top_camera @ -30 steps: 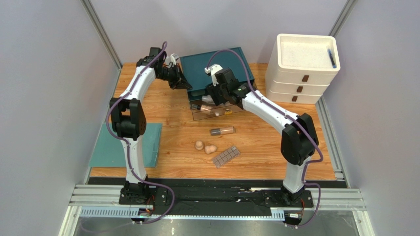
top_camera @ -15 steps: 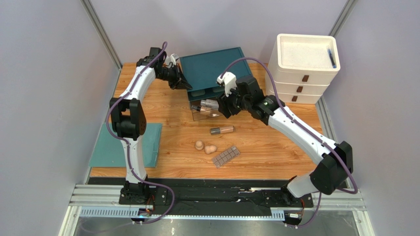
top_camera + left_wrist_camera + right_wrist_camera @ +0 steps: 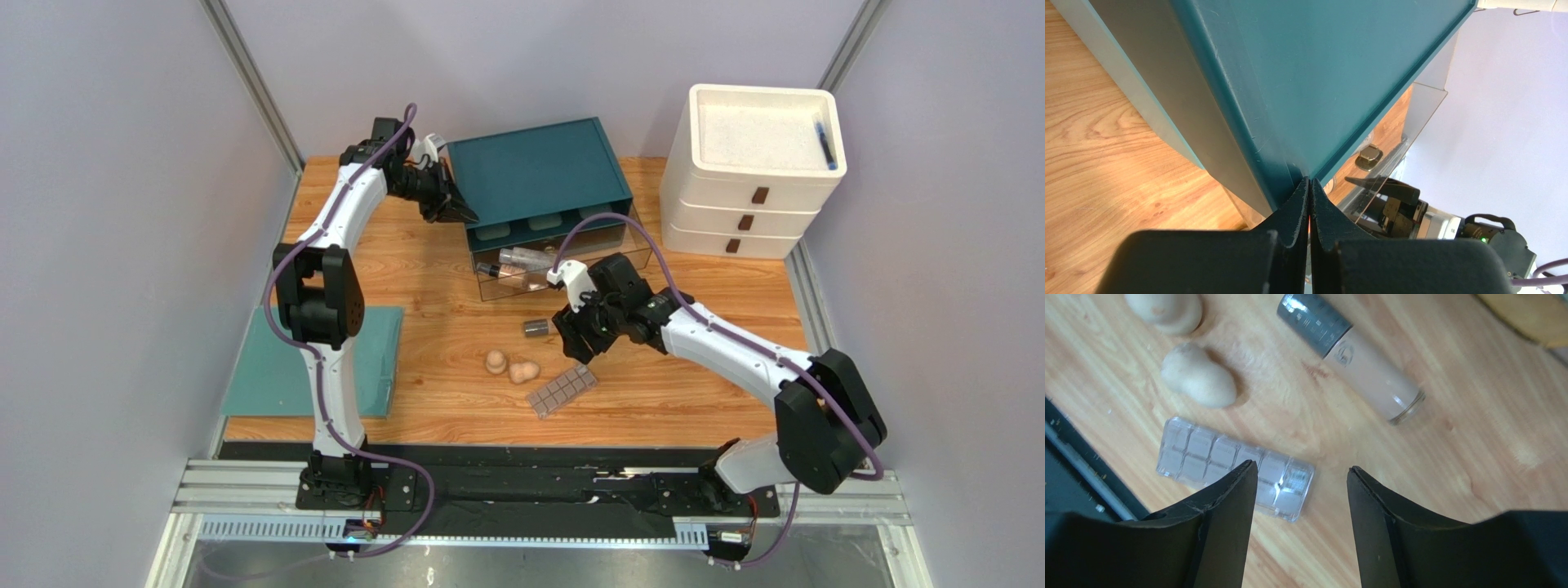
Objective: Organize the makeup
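Note:
A brown-tinted tube (image 3: 1364,367) with a grey cap lies on the wood; from above only its cap (image 3: 535,328) shows beside my right gripper (image 3: 577,341). That gripper (image 3: 1303,471) hangs open above the table, between the tube and the flat palette (image 3: 1229,462) (image 3: 563,390). Two beige sponges (image 3: 494,361) (image 3: 525,371) lie left of the palette; both sponges (image 3: 1198,376) (image 3: 1165,309) also show in the right wrist view. A clear bottle (image 3: 525,259) lies in the clear drawer (image 3: 481,284). My left gripper (image 3: 1309,182) is shut, its tips against the teal box's corner (image 3: 1290,153).
The teal box (image 3: 540,172) stands at the back with the clear drawer pulled out in front. A white drawer unit (image 3: 748,184) at the back right has a blue pen (image 3: 826,145) in its top tray. A teal mat (image 3: 313,361) lies at the left.
My right arm has swung from the clear drawer toward the near side and now hangs over the tube and palette. The left arm has not moved.

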`<state>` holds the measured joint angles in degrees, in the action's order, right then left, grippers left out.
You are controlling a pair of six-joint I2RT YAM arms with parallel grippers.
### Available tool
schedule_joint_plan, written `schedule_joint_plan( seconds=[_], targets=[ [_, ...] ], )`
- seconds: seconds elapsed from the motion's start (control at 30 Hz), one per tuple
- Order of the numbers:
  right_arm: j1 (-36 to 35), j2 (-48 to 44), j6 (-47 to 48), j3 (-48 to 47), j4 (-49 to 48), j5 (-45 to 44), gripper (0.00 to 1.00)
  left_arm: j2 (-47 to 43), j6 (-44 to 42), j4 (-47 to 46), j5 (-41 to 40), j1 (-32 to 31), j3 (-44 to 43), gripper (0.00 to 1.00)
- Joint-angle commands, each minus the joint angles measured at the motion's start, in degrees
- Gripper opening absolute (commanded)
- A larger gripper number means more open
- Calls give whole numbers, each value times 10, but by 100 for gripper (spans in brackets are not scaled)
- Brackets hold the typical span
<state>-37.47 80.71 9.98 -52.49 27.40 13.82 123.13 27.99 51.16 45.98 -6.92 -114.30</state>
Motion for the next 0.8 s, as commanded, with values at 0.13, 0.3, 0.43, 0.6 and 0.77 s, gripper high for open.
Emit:
schedule_joint_plan(
  seconds=[0.13,0.3,0.43,0.6,0.77],
  targets=[
    [-1,77,10,-39,-104,-56,59,17,-32,69,-34,3,14,2],
    [-1,125,14,-67,-116,-66,58,17,-36,69,-35,3,25,2],
    [-1,126,14,-86,-118,-76,58,11,-38,67,-36,3,32,2],
    [-1,135,18,-91,-135,-75,58,11,-39,66,-36,3,36,2],
    [-1,190,17,-116,-125,-60,58,13,-38,67,-34,3,36,2]
  ],
)
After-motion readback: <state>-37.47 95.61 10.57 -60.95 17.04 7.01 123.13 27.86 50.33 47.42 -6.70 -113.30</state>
